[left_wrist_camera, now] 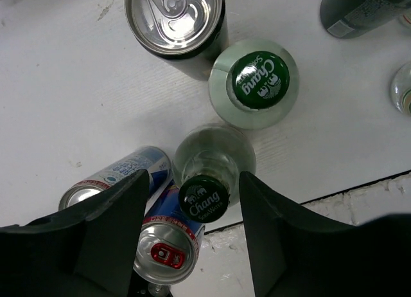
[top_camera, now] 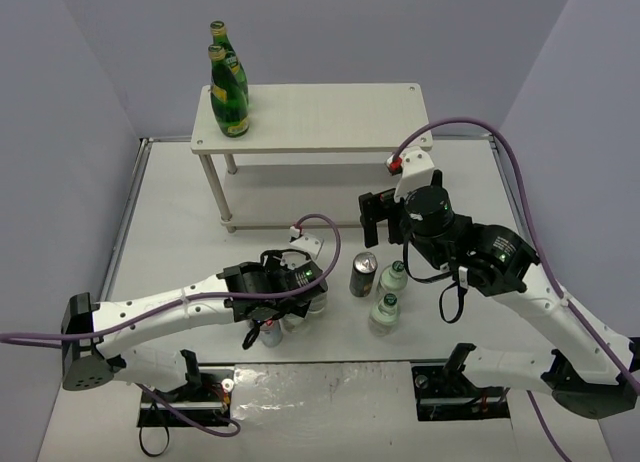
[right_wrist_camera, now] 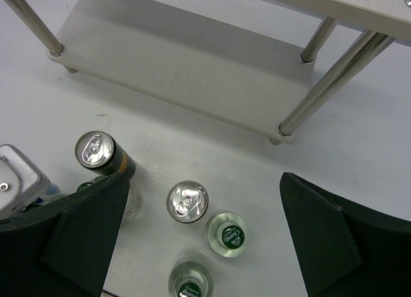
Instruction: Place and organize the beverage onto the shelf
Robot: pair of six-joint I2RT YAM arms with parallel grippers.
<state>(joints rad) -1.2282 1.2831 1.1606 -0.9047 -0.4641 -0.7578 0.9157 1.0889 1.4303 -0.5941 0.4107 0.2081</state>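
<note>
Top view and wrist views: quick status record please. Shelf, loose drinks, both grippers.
shelf: two dark-green bottles upright at its left end
table: black can, clear bottles, silver-blue-red cans not yet shelved
left gripper: jaws either side of a clear green-capped bottle; grip not confirmed
right gripper: open, holding nothing, above the loose drinks

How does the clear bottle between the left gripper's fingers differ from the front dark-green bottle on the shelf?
The clear bottle is colourless with a green Chang cap; the front dark-green bottle is tinted glass with yellow labels. The clear bottle stands on the table between the fingers of the left gripper; the dark-green bottle is already on the shelf top, untouched. The dark-green bottle looks taller. Both stand upright.
</note>
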